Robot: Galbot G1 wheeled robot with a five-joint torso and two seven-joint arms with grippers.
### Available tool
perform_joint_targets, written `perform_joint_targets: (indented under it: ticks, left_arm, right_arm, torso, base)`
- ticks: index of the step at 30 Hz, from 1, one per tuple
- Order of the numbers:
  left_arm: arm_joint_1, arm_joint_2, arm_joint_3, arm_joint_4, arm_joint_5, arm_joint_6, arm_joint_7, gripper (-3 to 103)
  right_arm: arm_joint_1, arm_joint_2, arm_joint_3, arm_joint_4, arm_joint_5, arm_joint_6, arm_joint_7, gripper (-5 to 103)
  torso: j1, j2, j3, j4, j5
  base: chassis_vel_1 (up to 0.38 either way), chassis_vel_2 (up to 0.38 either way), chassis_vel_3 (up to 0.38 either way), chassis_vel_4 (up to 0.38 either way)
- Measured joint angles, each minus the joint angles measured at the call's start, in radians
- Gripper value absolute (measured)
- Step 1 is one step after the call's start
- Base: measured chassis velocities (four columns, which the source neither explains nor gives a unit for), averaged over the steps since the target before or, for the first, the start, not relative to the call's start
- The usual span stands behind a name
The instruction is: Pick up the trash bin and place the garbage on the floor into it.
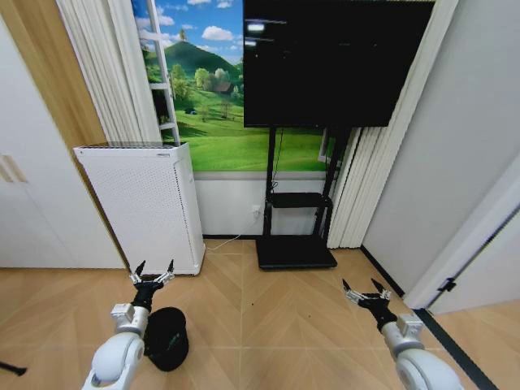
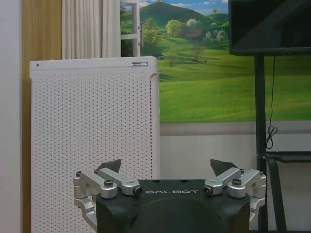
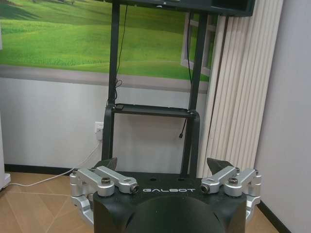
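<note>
The black mesh trash bin (image 1: pixel 167 338) stands on the parquet floor (image 1: pixel 268 325) at the lower left of the head view, partly hidden behind my left forearm. My left gripper (image 1: pixel 153 271) hangs open just above and beyond the bin, empty, and the left wrist view shows its fingertips (image 2: pixel 112 165) spread wide. My right gripper (image 1: pixel 366 288) is open too, held over bare floor on the right, its fingertips (image 3: pixel 217 163) apart in the right wrist view. The garbage is out of view.
A tall white perforated appliance (image 1: pixel 146 203) stands against the wall just beyond the bin. A black TV stand (image 1: pixel 296 244) with a large screen (image 1: pixel 333 61) is at centre back. Curtains and a grey wall close the right side, with a dark floor strip (image 1: pixel 455 345) along it.
</note>
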Motion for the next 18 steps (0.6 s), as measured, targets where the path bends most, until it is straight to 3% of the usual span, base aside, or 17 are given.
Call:
perform_joint_targets:
  ticks: [4, 6, 11, 12, 14, 15, 17, 18]
  left_arm:
    - [0.000, 0.000, 0.000, 0.000, 0.000, 0.000, 0.000, 100]
    - [0.000, 0.000, 0.000, 0.000, 0.000, 0.000, 0.000, 100]
    - [0.000, 0.000, 0.000, 0.000, 0.000, 0.000, 0.000, 100]
    - [0.000, 0.000, 0.000, 0.000, 0.000, 0.000, 0.000, 100]
    - [0.000, 0.000, 0.000, 0.000, 0.000, 0.000, 0.000, 100]
    - [0.000, 0.000, 0.000, 0.000, 0.000, 0.000, 0.000, 100]
    - [0.000, 0.000, 0.000, 0.000, 0.000, 0.000, 0.000, 100]
    - [0.000, 0.000, 0.000, 0.000, 0.000, 0.000, 0.000, 100]
  right_arm:
    - [0.000, 0.000, 0.000, 0.000, 0.000, 0.000, 0.000, 100]
    - [0.000, 0.000, 0.000, 0.000, 0.000, 0.000, 0.000, 100]
    - [0.000, 0.000, 0.000, 0.000, 0.000, 0.000, 0.000, 100]
    - [0.000, 0.000, 0.000, 0.000, 0.000, 0.000, 0.000, 100]
    - [0.000, 0.000, 0.000, 0.000, 0.000, 0.000, 0.000, 100]
    - [0.000, 0.000, 0.000, 0.000, 0.000, 0.000, 0.000, 100]
    - [0.000, 0.000, 0.000, 0.000, 0.000, 0.000, 0.000, 100]
    - [0.000, 0.000, 0.000, 0.000, 0.000, 0.000, 0.000, 100]
  torso:
    - [0.000, 0.000, 0.000, 0.0000, -0.0003]
    - [0.000, 0.000, 0.000, -0.0003, 0.0014]
    - [0.000, 0.000, 0.000, 0.0001, -0.0011]
    - [0.000, 0.000, 0.000, -0.0004, 0.0017]
    - [0.000, 0.000, 0.000, -0.0002, 0.0008]
    - [0.000, 0.000, 0.000, 0.0001, -0.0018]
    - [0.000, 0.000, 0.000, -0.0003, 0.0024]
    - [0.000, 0.000, 0.000, -0.0003, 0.0024]
  base:
    - [0.293, -0.321, -0.304, 0.319]
    - [0.370, -0.325, -0.333, 0.319]
    - [0.354, -0.355, -0.361, 0.379]
    - [0.396, -0.354, -0.389, 0.361]
    - [0.341, -0.371, -0.389, 0.367]
    - [0.354, -0.361, -0.318, 0.383]
    - [0.364, -0.365, -0.368, 0.363]
    - [0.374, -0.365, -0.368, 0.343]
